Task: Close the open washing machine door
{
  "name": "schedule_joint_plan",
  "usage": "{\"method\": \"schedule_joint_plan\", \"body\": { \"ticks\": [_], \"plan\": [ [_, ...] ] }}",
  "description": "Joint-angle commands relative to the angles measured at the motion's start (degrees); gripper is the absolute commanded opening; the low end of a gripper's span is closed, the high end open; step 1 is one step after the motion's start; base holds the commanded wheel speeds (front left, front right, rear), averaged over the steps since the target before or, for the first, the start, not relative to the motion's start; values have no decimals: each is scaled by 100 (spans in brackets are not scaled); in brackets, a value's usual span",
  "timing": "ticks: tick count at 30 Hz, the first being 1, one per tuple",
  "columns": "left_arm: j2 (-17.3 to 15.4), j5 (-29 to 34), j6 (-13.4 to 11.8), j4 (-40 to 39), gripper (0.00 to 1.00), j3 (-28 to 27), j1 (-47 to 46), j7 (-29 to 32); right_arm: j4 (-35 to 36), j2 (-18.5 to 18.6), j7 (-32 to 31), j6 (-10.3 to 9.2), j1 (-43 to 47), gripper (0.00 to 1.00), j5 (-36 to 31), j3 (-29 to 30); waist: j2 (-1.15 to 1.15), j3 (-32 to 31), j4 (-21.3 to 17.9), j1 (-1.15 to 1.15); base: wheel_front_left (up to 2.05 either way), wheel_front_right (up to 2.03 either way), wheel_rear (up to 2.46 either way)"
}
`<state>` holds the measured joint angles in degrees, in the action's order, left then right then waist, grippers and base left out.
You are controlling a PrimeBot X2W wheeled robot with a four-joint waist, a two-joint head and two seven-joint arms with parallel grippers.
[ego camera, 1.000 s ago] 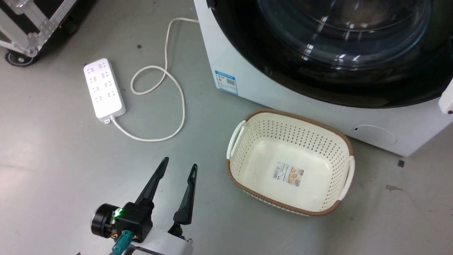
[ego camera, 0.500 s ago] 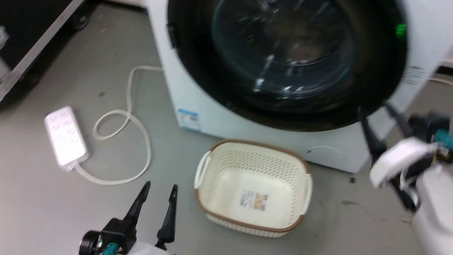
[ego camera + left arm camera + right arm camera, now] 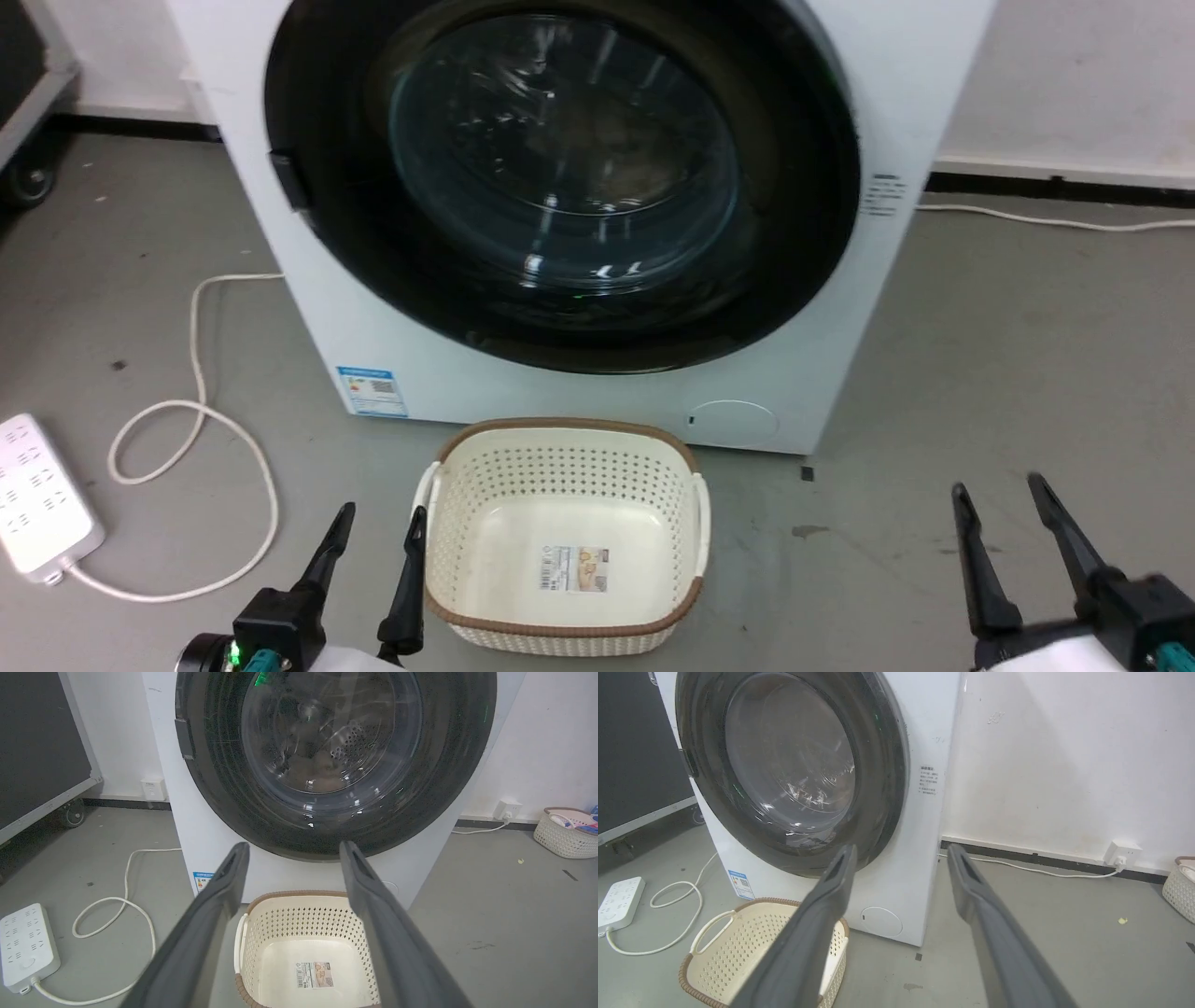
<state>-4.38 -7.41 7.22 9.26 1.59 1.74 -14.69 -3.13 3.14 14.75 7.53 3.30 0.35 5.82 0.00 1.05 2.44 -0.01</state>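
The washing machine door (image 3: pixel 560 168) is a big round pane with a glossy black rim and a bulging glass bowl. It lies flat against the white machine front (image 3: pixel 560 397); the steel drum shows through the glass of the door (image 3: pixel 327 732). Its latch tab sits at the door's left edge. From the right wrist the door (image 3: pixel 789 760) looks flush with the cabinet. My left gripper (image 3: pixel 383 511) is low at the left, open and holding nothing, well short of the machine. My right gripper (image 3: pixel 996 485) is low at the right, open too. Left gripper (image 3: pixel 294 845) and right gripper (image 3: pixel 901 849) both point at the machine.
A cream laundry basket (image 3: pixel 560 467) with a brown rim stands on the floor right before the machine, between my grippers. A white power strip (image 3: pixel 42 504) and its looped cable (image 3: pixel 196 373) lie left. Another basket (image 3: pixel 565 830) sits by the right wall, and a black wheeled case (image 3: pixel 37 742) stands left.
The head camera has swung up and right to face the machine squarely. My right gripper has moved into the lower right of the view. The door looks the same throughout.
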Motion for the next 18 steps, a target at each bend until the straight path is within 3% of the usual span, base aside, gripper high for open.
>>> {"method": "schedule_joint_plan", "body": {
  "ticks": [1,4,5,18],
  "plan": [
    [-17,34,15,-11,100,-11,-21,-30,52,-19,24,-4,75,100,44,4,0,20,-42,1,0,0,0],
    [-1,65,14,-50,100,-48,-51,-30,77,-23,24,-4,143,100,167,-40,0,49,-60,1,0,0,0],
    [8,49,0,-38,0,-36,-19,2,32,-1,-1,0,95,0,160,-35,0,50,-61,1,0,0,0],
    [18,101,-56,-106,0,-44,-31,116,50,-2,-114,1,61,0,145,-85,0,38,-78,1,0,0,0]
  ]
}}
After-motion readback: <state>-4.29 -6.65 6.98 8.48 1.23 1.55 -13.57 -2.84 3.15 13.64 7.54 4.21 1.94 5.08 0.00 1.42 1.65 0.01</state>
